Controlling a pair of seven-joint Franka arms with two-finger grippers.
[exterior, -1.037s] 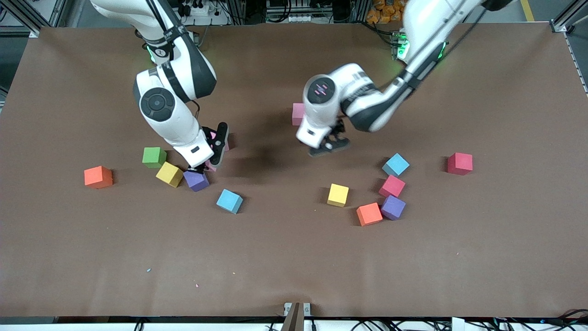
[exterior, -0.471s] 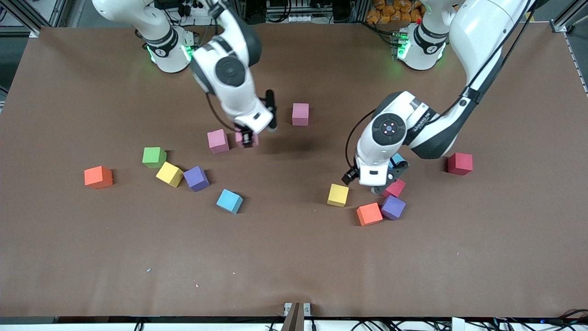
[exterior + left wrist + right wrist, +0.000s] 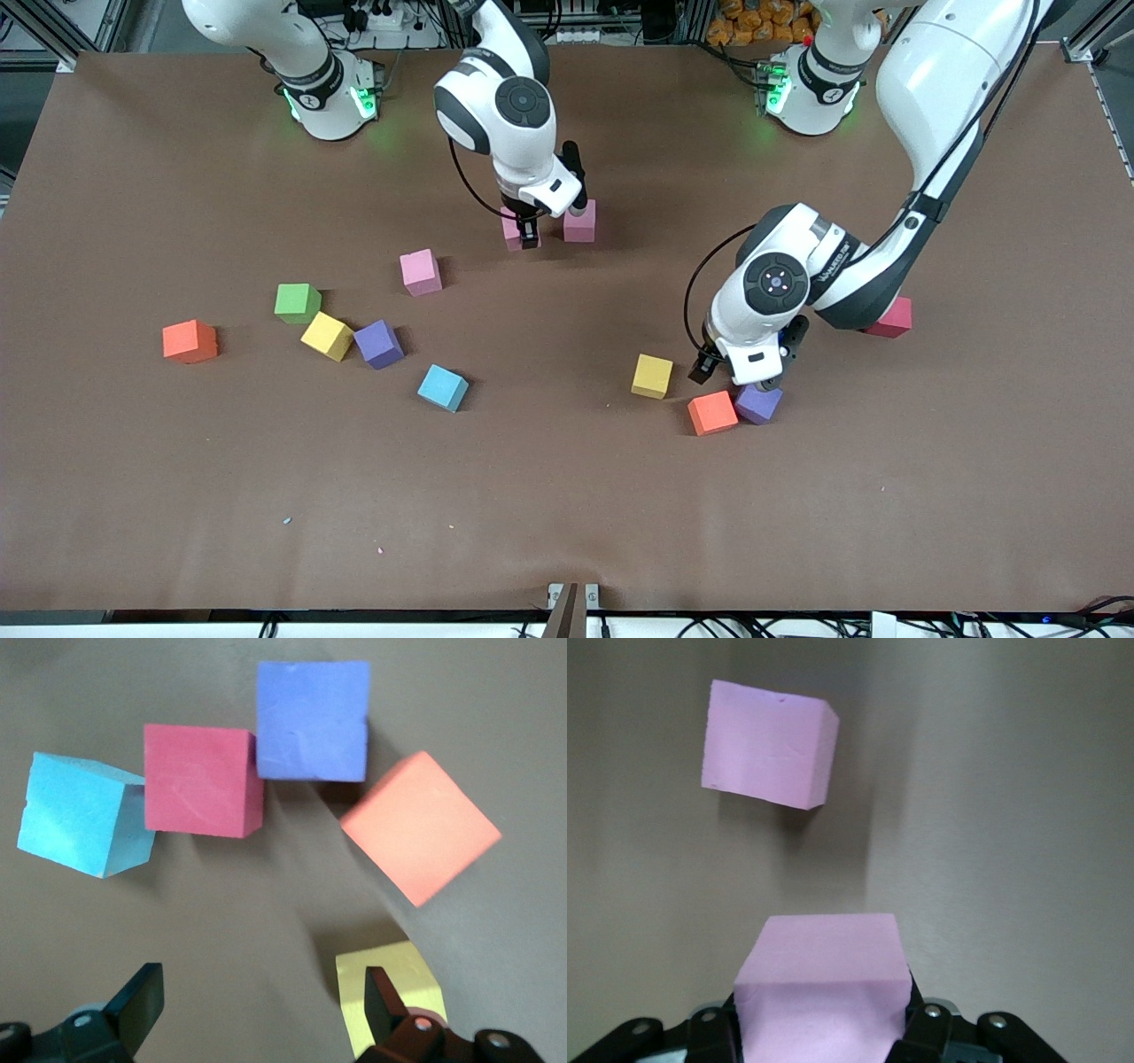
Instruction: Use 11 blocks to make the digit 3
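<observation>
The right tool (image 3: 528,232) pinches a pink block (image 3: 822,988) just beside another pink block (image 3: 579,221); the left tool (image 3: 257,1010), spread wide, hangs over the tabletop (image 3: 567,496) near a yellow block (image 3: 652,376).

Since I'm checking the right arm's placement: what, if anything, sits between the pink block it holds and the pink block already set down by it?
Nothing visible. The right gripper is shut on a pink block, and only bare table separates it from the placed pink block.
</observation>
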